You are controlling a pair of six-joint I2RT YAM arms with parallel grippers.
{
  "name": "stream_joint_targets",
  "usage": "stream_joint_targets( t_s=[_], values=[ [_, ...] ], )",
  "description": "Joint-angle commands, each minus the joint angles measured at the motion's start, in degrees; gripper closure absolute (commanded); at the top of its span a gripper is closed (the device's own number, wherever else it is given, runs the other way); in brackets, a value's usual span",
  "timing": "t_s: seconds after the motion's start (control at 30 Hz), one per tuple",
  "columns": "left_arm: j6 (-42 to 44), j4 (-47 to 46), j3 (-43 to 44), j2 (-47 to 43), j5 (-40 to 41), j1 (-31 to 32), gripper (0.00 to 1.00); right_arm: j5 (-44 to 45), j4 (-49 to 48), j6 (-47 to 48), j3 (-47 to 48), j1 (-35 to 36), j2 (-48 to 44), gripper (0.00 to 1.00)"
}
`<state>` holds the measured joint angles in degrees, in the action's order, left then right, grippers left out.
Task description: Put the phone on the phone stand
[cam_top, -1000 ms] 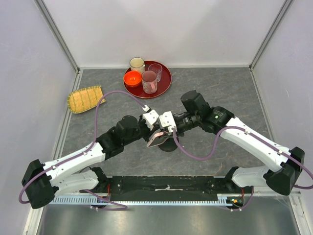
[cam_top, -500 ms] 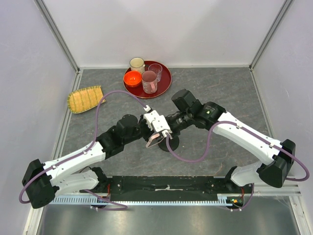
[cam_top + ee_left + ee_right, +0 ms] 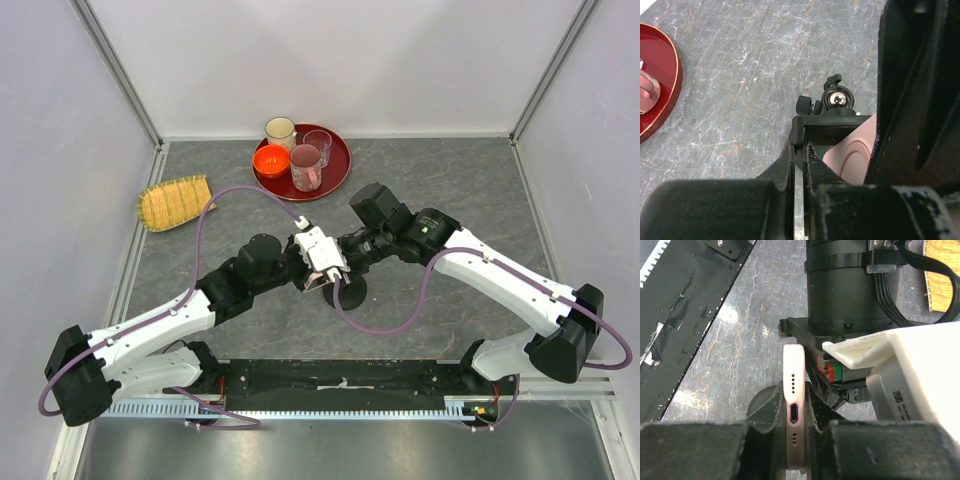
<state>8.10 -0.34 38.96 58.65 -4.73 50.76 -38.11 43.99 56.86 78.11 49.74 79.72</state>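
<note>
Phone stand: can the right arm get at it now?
Likely yes: the right tool, shut on the phone, hangs over the phone stand. The left tool crowds the same spot, so clearance looks tight.

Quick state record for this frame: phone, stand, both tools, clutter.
phone: pink case, on edge, port end facing the right wrist camera
phone stand: black, its ball joint and holder right behind the phone; whether the phone is seated cannot be told
right tool: shut on the phone, pinching across its thickness
left tool: fingers shut together at the holder's edge, beside the phone; grip unclear
clutter: red tray with cups at rear; yellow woven mat at left
</note>
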Motion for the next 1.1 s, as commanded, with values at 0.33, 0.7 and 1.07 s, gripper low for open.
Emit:
stream_joint_targets(
  t_s=[0.33,0.7,1.07],
  values=[
    [-1.5,1.0,0.6,-2.0,4.6,0.9,0.98,9.4,-0.7,-5.4,-5.8,-0.9,-6.9,1.00],
    [-0.6,0.6,0.7,-2.8,7.2,0.5,0.98,7.3,5.0,-12.0,-3.4,-1.0,-7.3,1.00],
    [-7.6,1.5,1.8,-3.5,22.2,0.5,0.98,16.1,7.5,-36.3,1.0,-1.4,-0.4,1.00]
  ],
)
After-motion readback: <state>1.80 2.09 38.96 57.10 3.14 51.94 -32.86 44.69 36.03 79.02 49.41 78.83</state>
